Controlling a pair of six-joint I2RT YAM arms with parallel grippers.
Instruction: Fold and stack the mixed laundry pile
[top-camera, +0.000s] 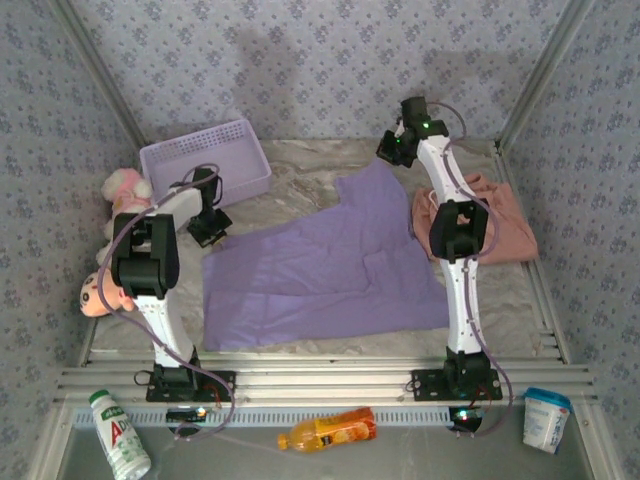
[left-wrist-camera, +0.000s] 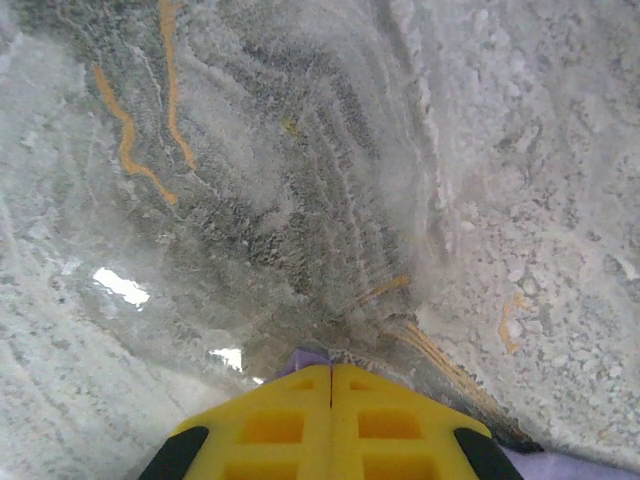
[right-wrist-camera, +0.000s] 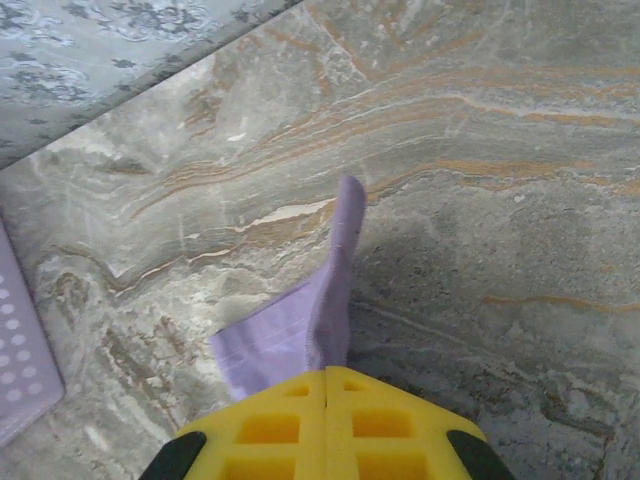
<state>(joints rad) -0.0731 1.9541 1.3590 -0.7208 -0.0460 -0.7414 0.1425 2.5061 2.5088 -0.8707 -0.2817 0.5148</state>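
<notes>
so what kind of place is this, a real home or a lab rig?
Probably a lab test cell dressed like a home: wallpapered panels in a metal frame, a marble-print table, arms bolted to a rail, a T-shirt laid out.

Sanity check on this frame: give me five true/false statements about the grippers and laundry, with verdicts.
1. The right gripper is shut on an edge of the purple T-shirt. True.
2. The pink garment lies in the lavender basket. False: it lies on the table at the right, and the basket stands far left.
3. The left gripper is shut, with purple cloth at its tip. True.
4. The purple T-shirt is folded into a small square. False: it lies spread out, mostly flat.
5. The orange bottle stands upright. False: it lies on its side.
</notes>
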